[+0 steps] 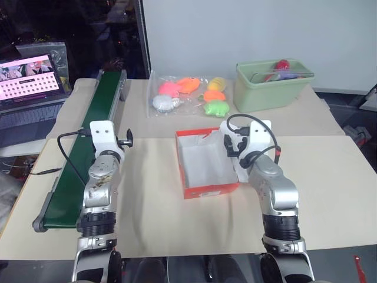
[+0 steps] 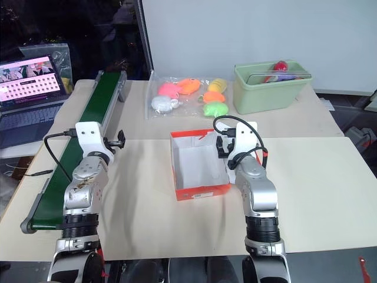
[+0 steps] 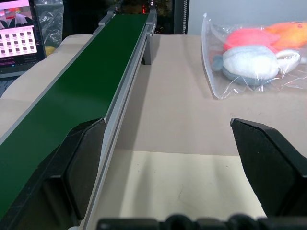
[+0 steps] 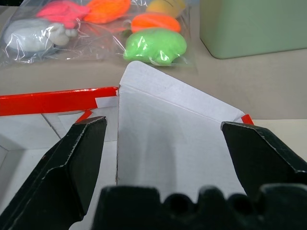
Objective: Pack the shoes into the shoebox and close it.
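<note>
One shoebox point(image 1: 206, 162) sits open on the bench point(image 1: 330, 177), its white flap directly before the right gripper point(image 4: 163, 163), fingers spread apart. The left gripper point(image 3: 172, 172), fingers also apart, hovers beside one green conveyor point(image 3: 67, 96); six soft toys point(image 1: 191, 94) lie beyond.

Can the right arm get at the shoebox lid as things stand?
Probably yes. The right gripper sits at the open shoebox, its fingers spread wide on either side of the raised white lid flap, with nothing between them and the flap.
</note>
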